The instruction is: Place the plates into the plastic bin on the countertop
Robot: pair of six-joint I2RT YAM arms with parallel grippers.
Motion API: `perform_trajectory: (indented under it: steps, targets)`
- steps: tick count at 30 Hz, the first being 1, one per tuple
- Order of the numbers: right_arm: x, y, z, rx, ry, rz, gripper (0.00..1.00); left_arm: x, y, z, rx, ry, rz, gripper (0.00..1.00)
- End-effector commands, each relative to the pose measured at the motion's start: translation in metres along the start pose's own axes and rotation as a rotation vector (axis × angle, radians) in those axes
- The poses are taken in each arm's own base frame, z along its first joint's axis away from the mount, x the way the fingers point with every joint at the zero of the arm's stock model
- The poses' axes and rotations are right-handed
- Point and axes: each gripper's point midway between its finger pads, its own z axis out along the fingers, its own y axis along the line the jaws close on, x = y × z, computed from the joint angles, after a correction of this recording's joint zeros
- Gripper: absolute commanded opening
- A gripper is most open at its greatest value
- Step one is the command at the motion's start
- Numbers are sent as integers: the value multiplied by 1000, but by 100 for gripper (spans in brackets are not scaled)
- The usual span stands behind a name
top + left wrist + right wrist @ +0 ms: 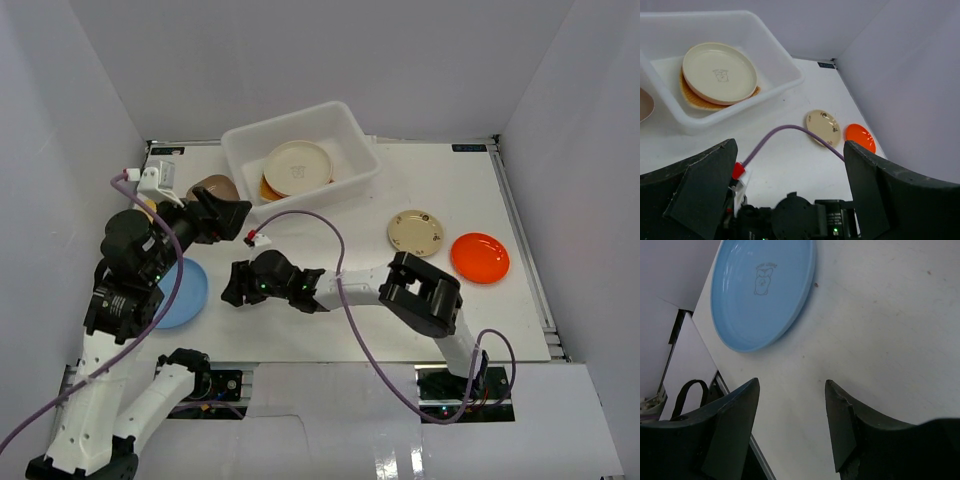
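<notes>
The white plastic bin (345, 128) stands at the back of the countertop (360, 320). In it a cream plate (298, 166) lies on a woven wicker one (266, 189); both show in the left wrist view, the cream plate (719, 72) and the wicker plate (690, 98). A blue plate (188, 292) lies at the left, a tan plate (209, 186) left of the bin, a beige plate (415, 232) and an orange plate (479, 257) at the right. My left gripper (238, 215) is open and empty above the table. My right gripper (234, 285) is open and empty, just right of the blue plate (760, 290).
White walls stand close on the left, back and right. A purple cable (330, 235) arcs over the middle of the table from the right arm. The table's near-left edge (735, 405) lies close under my right gripper (791, 382). A bit of yellow (147, 206) shows behind the left arm.
</notes>
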Motion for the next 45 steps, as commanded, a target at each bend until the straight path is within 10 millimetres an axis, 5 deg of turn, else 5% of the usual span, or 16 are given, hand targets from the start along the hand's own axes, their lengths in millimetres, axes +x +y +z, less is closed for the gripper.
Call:
perform_trajectory:
  steps: [1, 4, 8, 16, 23, 24, 28, 29, 36, 37, 41, 45]
  targets:
    - [-7, 11, 26, 8, -44, 58, 62, 33, 21, -20, -92, 105, 11, 98]
    - [-10, 26, 51, -7, -51, 68, 64, 34, 23, -38, -111, 99, 36, 98]
    - [10, 13, 83, 34, -9, 88, 64, 39, 24, -51, -118, 101, 45, 98]
    - [8, 16, 117, 33, 25, 189, 61, 50, 26, -62, -114, 115, 33, 98]
    - [10, -2, 118, 44, 31, 273, 34, 50, 33, -59, -148, 112, 37, 98]
    - [12, -2, 113, 43, 38, 273, 22, 48, 36, -58, -166, 104, 42, 98]
    - [18, -13, 91, 63, 11, 240, 10, 43, 45, -56, -216, 93, 54, 98]
    - [3, -4, 79, 48, -20, 221, 8, 43, 46, -53, -222, 96, 54, 98]
    - [-35, 10, -4, 17, -147, 67, 8, 16, 52, -47, -291, 22, 60, 98]
    - [-59, 22, -26, 2, -200, 41, 8, 10, 59, -49, -337, -1, 66, 98]
    - [-104, -20, -80, 131, -285, -41, 8, -4, 73, -45, -436, -43, 56, 96]
    - [-187, -67, -135, 227, -435, -65, 8, -8, 93, -40, -540, -92, 38, 95]
